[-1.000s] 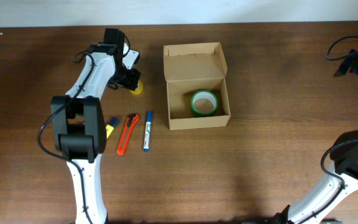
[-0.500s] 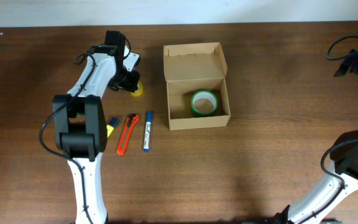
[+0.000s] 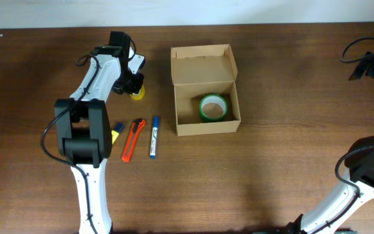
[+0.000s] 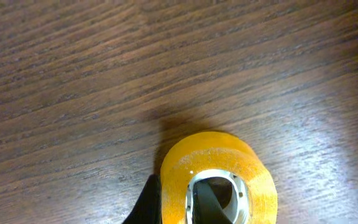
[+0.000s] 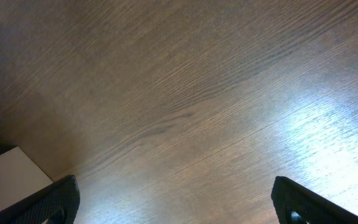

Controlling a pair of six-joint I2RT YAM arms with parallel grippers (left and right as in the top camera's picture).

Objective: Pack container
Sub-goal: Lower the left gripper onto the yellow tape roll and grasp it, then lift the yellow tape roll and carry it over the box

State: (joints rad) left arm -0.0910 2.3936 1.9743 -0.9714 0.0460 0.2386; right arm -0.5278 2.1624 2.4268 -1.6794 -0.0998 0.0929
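Note:
The container (image 3: 208, 126), a brown cardboard box with its flap lid standing open, sits at the table's centre back, with a green tape roll (image 3: 213, 107) inside it. To its left lies a yellow tape roll (image 3: 138, 93) (image 4: 219, 155) on the wood. My left gripper (image 3: 133, 87) (image 4: 180, 202) is shut on the roll's wall, one finger in the hole and one outside. My right gripper (image 5: 179, 205) stands wide open over bare wood at the far right, holding nothing.
To the right of the left arm lie a blue marker (image 3: 153, 138), an orange box cutter (image 3: 131, 140) and a yellow-and-blue marker (image 3: 116, 133). The right arm (image 3: 373, 65) hangs near the table's back right corner. A pale surface (image 5: 11, 177) shows beyond the table's edge.
The left gripper's jaws have closed on the yellow tape roll's wall, and the roll has shifted slightly to the left. The right arm has not moved.

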